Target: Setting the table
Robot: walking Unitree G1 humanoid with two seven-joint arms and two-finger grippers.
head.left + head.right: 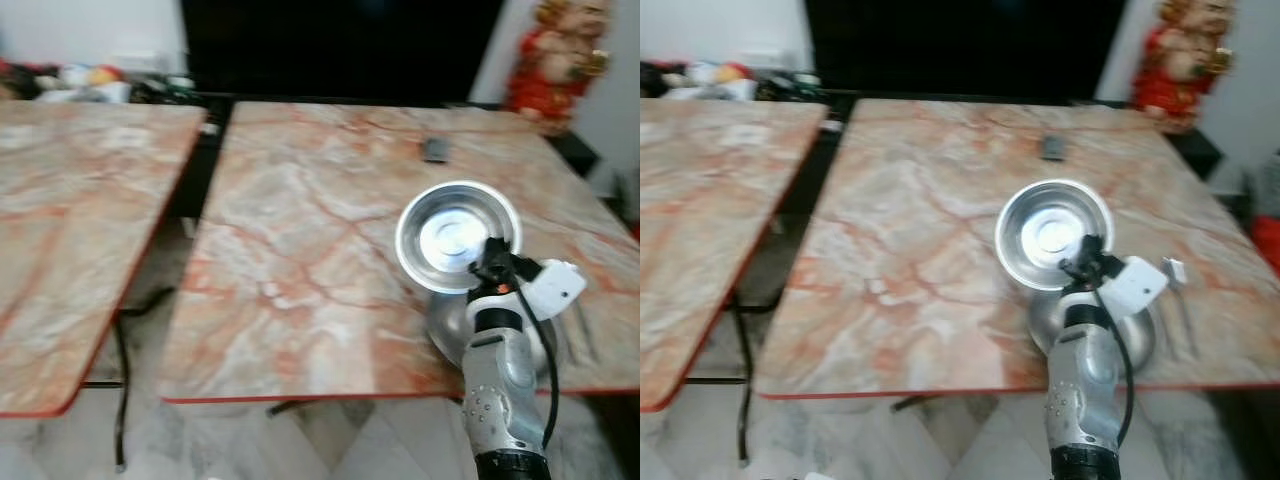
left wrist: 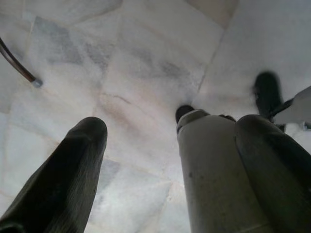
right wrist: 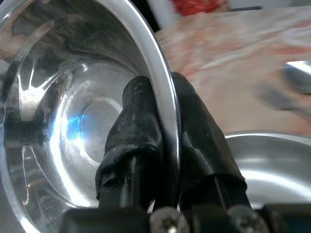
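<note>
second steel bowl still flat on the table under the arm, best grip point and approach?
Probably its thin rim, as the right claw already pinches the lifted steel bowl: one finger inside, one outside. The second bowl sits upright with its mouth open upward, so come from above at the near, table-edge side.

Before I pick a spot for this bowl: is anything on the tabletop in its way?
Little is. The right tool pinches the steel bowl by its rim above a second bowl. A small dark object lies near the table's far edge.
</note>
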